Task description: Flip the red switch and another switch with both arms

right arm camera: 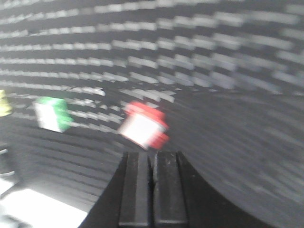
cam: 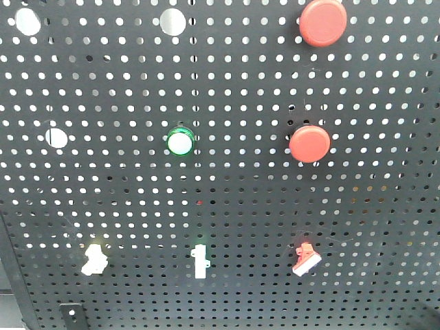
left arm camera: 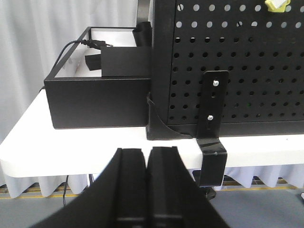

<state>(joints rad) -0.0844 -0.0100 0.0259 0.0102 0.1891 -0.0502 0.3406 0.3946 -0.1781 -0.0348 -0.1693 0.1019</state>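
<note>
In the left wrist view the left gripper (left arm camera: 147,164) fills the bottom of the frame at six o'clock, its two black jaws pressed together with nothing between them. Beyond it lies the white table (left arm camera: 71,152), carrying a black box (left arm camera: 97,102) at ten o'clock and the foot of the black pegboard (left arm camera: 247,71) at two o'clock, held by a black clamp bracket (left arm camera: 213,128). The pale yellow switch (left arm camera: 278,4) peeks in at the top edge, near one o'clock, well apart from the gripper.

In the blurred right wrist view the right gripper (right arm camera: 152,166) also has its jaws together, empty. The red switch (right arm camera: 144,126) sits just above its tips, at twelve o'clock; whether they touch cannot be told. The green-based toggle (right arm camera: 51,114) is at nine o'clock.

In the front view the bottom row runs yellow switch (cam: 94,260), green-based toggle (cam: 200,260), red switch (cam: 305,258). Above are a green-ringed button (cam: 179,141) and two round red buttons (cam: 309,144), (cam: 322,22).
</note>
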